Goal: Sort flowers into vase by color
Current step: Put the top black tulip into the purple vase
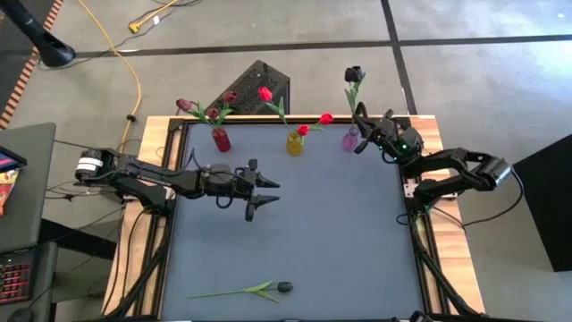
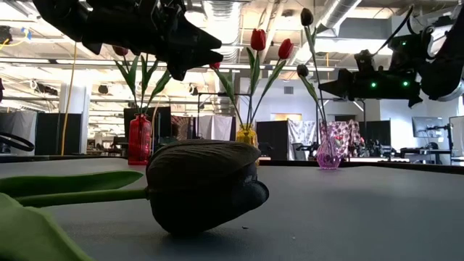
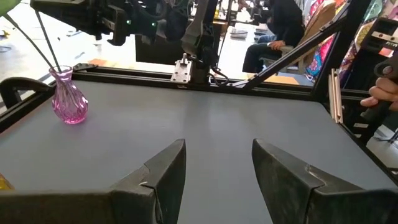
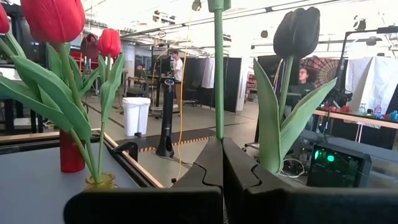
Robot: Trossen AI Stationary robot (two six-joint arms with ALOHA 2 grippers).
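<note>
Three vases stand along the table's far edge: a red vase (image 1: 220, 139) with maroon tulips, a yellow vase (image 1: 294, 143) with red tulips, and a pink vase (image 1: 350, 139) with black tulips. My right gripper (image 1: 361, 122) is beside the pink vase, shut on a black tulip's stem; that tulip's head (image 2: 307, 16) stands highest. A second black tulip (image 4: 297, 31) stands next to it. One black tulip (image 1: 284, 287) lies on its side near the near edge. My left gripper (image 1: 264, 195) hovers open over the table's middle, holding nothing. My right gripper pinches the green stem (image 4: 219, 127) of a black tulip between its two shut fingers. The fingers come level from the table's right side and lie across the stem. The stem stands upright and runs down to the pink vase (image 2: 328, 148); the head is above the wrist view.
The lying tulip's stem and leaves (image 1: 234, 292) stretch toward the table's left. A black metal frame (image 3: 205, 84) rims the table. People are beyond the right edge, and a hand (image 3: 382, 93) shows near the frame. The grey mat (image 1: 340, 233) between the vases and the lying tulip is bare.
</note>
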